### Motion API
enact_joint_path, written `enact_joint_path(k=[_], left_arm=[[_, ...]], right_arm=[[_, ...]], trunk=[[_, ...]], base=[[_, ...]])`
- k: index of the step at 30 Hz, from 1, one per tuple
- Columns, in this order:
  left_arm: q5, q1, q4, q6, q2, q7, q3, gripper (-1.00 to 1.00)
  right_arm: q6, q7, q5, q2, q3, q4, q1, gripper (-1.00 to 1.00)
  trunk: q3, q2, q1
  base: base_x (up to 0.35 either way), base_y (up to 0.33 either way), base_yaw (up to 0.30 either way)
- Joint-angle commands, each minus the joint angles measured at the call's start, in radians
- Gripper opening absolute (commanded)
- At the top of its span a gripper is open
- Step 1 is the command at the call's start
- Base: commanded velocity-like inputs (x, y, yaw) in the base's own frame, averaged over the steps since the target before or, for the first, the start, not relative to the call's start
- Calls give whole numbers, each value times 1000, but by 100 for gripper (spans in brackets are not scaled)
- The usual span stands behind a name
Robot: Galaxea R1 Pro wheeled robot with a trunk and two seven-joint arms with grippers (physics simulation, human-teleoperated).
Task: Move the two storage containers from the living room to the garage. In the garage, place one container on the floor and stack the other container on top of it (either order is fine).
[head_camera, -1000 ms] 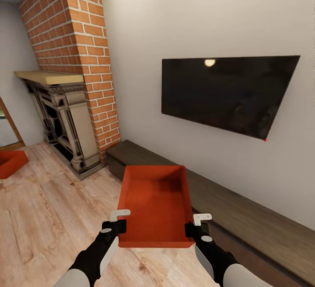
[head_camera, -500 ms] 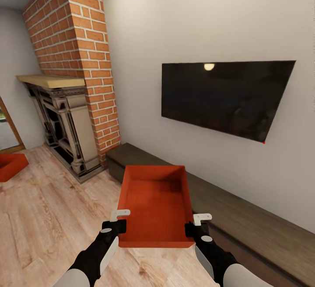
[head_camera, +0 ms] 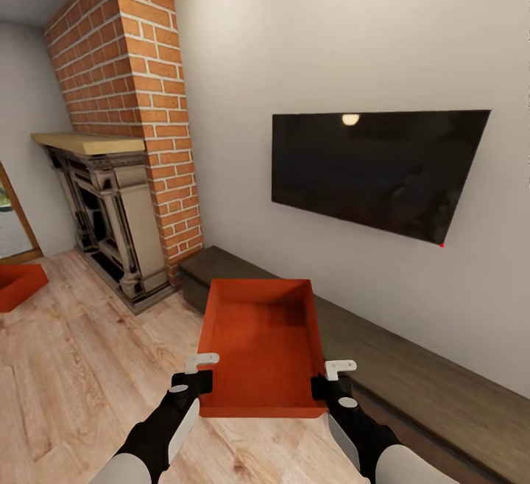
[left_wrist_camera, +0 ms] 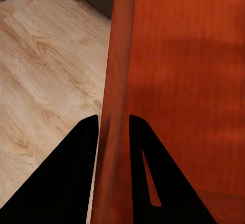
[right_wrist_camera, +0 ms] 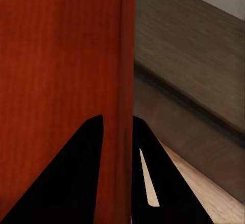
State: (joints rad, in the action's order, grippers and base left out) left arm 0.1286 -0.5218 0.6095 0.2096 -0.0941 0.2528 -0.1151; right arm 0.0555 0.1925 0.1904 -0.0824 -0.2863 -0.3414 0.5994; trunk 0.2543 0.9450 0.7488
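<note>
I hold a red-orange open-top storage container (head_camera: 261, 344) in the air in front of me, above the wood-plank living room floor. My left gripper (head_camera: 199, 372) is shut on its left wall (left_wrist_camera: 115, 96), one finger on each side. On the opposite wall (right_wrist_camera: 125, 81) my right gripper (head_camera: 327, 379) is shut the same way. The second storage container (head_camera: 18, 285) rests on the wood floor at the far left, partly cut off by the picture's edge.
A red brick fireplace (head_camera: 140, 138) with a pale surround (head_camera: 110, 219) stands ahead on the left. A black TV (head_camera: 375, 171) hangs on the wall ahead. A long dark low bench (head_camera: 412, 381) runs under it, close to my right arm. Open wood floor (head_camera: 73, 366) lies to the left.
The whole view has shifted: the fireplace, TV and far container sit a little further off, so the camera moved. The held container keeps its place between both grippers.
</note>
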Motion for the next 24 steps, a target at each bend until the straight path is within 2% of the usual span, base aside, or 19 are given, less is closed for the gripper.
enact_joint_path(k=[1, 24], left_arm=[[-4, 0, 1, 8, 2, 43, -8, -100], [-4, 0, 3, 8, 1, 43, -8, -100]], right_arm=[[3, 4, 7, 1, 1, -4, 2, -100], [3, 4, 7, 1, 1, -4, 2, -100]], trunk=[[0, 1, 0], [-37, 1, 0]], base=[[0, 0, 0], [0, 0, 0]])
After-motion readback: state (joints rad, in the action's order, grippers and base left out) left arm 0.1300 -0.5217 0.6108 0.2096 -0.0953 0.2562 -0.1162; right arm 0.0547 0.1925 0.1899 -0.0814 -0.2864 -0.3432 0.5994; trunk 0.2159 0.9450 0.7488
